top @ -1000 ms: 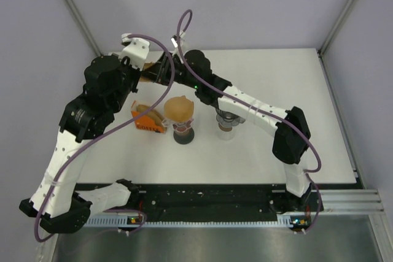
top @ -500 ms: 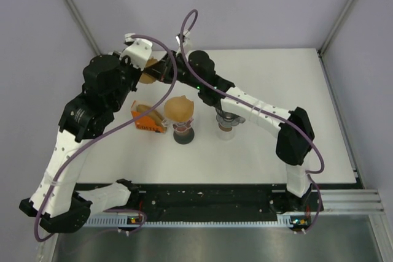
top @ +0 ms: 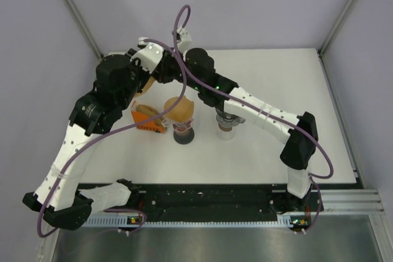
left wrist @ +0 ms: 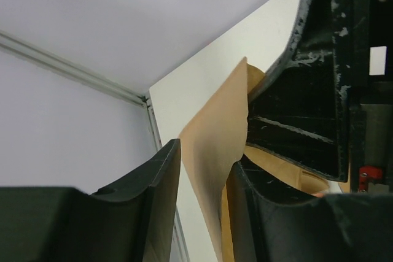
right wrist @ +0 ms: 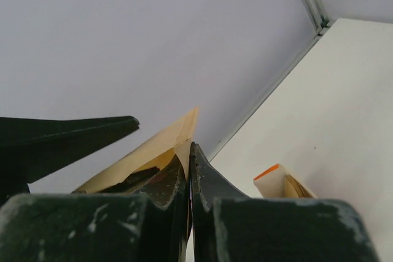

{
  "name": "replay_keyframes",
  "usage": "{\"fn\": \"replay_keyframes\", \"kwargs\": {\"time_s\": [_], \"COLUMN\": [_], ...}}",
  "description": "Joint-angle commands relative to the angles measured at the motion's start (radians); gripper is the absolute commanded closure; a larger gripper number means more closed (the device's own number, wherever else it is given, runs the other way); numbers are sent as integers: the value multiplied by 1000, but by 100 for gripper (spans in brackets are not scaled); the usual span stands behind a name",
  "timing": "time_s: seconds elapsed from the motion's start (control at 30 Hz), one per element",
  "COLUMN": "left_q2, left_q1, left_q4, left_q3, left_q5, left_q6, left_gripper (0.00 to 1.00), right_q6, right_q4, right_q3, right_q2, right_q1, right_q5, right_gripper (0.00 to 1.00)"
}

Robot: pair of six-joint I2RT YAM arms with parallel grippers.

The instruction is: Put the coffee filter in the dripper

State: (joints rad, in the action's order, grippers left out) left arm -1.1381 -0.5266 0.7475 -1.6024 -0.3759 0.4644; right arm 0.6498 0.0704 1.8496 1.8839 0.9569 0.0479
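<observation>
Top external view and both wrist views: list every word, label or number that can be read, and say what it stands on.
Orange cardboard box: pale print on its front, too small and blurred to read.
Small white sticker, left wrist view: looks blank.
No readable text anywhere else; the right wrist view shows none.

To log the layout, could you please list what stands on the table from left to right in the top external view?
orange box → tan-topped stand → dark-rimmed cup, partly under the right arm.
</observation>
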Motion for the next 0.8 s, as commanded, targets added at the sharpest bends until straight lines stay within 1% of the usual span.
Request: {"fn": "replay_keyframes", "kwargs": {"time_s": [0.0,0.03,0.07,0.1,0.13,0.17,0.2,0.23,0.27,0.3,0.37,0.43,0.47,0.5,0.67,0.77], "left_q2": [-6,-6,-6,-6,-3,-2,1,3,0,0,-2,1,1,1,0,3], "left_q1": [-6,-4,-4,-6,-6,-6,-6,-6,-6,-6,-6,-6,-4,-4,-6,-4], "left_q4": [13,13,9,0,-14,-22,-31,-34,-34,-33,-31,-33,-33,-33,-40,-60], "left_q3": [-25,-18,-8,-2,1,1,-4,-11,-24,-34,-50,-62,-67,-73,-96,-100], "left_q5": [58,48,32,10,-9,-23,-34,-41,-43,-44,-44,-44,-40,-37,-49,-95], "left_q6": [-26,-23,-23,-17,-15,-17,-26,-33,-47,-62,-93,-118,-128,-136,-156,-141], "left_gripper": [59,59,62,71,92,100,100,100,100,100,100,100,100,100,100,100], "right_q6": [-94,-105,-113,-122,-127,-131,-131,-124,-113,-99,-64,-36,-26,-19,-21,-48], "right_q4": [-29,-29,-27,-26,-23,-23,-20,-15,0,23,54,51,45,43,25,-6], "right_q3": [73,71,71,71,72,74,71,65,50,36,23,45,59,66,79,66], "right_q2": [-65,-69,-72,-75,-77,-77,-77,-78,-80,-80,-71,-46,-37,-29,-14,-23], "right_q1": [17,17,17,17,17,17,16,17,16,16,16,17,17,17,20,19], "right_q5": [-20,-25,-25,-22,-14,-10,-8,-19,-20,-17,4,30,41,47,26,-12], "right_gripper": [100,100,100,100,100,100,100,87,77,72,66,60,60,60,78,97]}}
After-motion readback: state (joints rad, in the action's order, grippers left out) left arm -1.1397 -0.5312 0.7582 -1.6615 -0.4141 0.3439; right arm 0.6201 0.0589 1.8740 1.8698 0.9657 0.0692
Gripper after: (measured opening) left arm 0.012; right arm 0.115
